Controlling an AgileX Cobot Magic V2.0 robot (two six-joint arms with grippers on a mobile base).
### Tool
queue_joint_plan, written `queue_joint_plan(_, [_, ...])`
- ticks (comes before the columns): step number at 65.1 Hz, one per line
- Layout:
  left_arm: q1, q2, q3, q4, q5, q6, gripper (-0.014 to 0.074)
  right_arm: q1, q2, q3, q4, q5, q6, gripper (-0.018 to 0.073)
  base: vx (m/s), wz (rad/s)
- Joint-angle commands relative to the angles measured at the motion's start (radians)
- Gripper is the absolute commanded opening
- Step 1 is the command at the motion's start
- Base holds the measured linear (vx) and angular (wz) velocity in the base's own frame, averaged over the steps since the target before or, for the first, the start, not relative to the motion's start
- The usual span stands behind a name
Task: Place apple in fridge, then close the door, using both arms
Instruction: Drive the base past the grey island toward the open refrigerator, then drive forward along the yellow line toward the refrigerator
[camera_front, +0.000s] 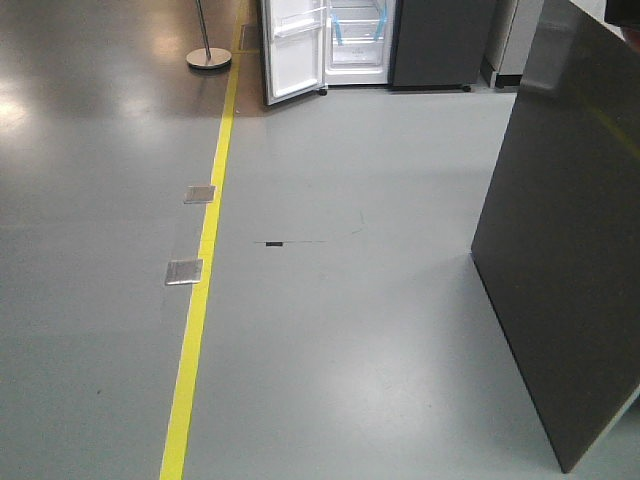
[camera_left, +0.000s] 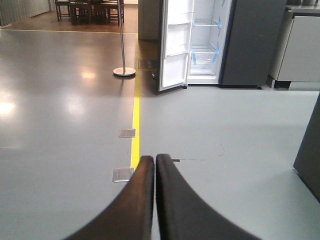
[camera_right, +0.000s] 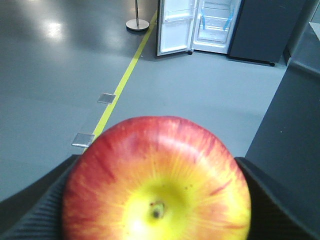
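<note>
Far off at twelve o'clock, across open grey floor, the fridge (camera_front: 358, 40) stands with its door (camera_front: 293, 50) swung wide toward eleven, white shelves showing. Right fingers (camera_right: 280, 200) pinch the apple (camera_right: 156, 180) from both sides, its dimpled end facing the wrist camera. Left fingers (camera_left: 145, 195) are pressed together on nothing. The long approach looks like the main risk: glossy skin held on two contacts could roll out under a jolt or hard stop. A dark counter panel (camera_front: 560, 250) looms at three o'clock, near enough to clip the right arm in a careless turn. At the fridge, a mistimed left-arm push could swing the door onto the apple.
</note>
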Motion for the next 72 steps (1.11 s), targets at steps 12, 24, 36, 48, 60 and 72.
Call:
queue_joint_plan(12, [0.002, -0.015, -0.019, 0.002, -0.074, -0.001, -0.0007, -0.003, -0.017, -0.031, 0.006, -0.082, -0.003, 0.0203, 0.20, -0.01])
queue_joint_plan(24, [0.002, -0.015, -0.019, 0.002, -0.074, -0.001, -0.0007, -0.003, -0.017, -0.031, 0.006, -0.082, -0.003, 0.0203, 0.20, 0.00])
queue_joint_plan(36, [0.002, -0.015, -0.019, 0.002, -0.074, -0.001, -0.0007, -0.003, -0.017, -0.031, 0.006, -0.080, -0.003, 0.0203, 0.19, 0.00])
queue_joint_plan(48, [0.002, -0.015, -0.019, 0.002, -0.074, -0.001, -0.0007, -0.003, -0.017, -0.031, 0.006, -0.080, -0.003, 0.0203, 0.19, 0.00])
queue_joint_plan(60, [0.002, -0.015, -0.019, 0.002, -0.074, -0.001, -0.0007, -0.003, -0.017, -0.031, 0.006, -0.080, -0.003, 0.0203, 0.20, -0.01])
queue_joint_plan(72, [0.002, -0.015, -0.019, 0.002, -0.074, -0.001, -0.0007, -0.003, -0.017, -0.031, 0.006, -0.080, -0.003, 0.0203, 0.20, 0.00])
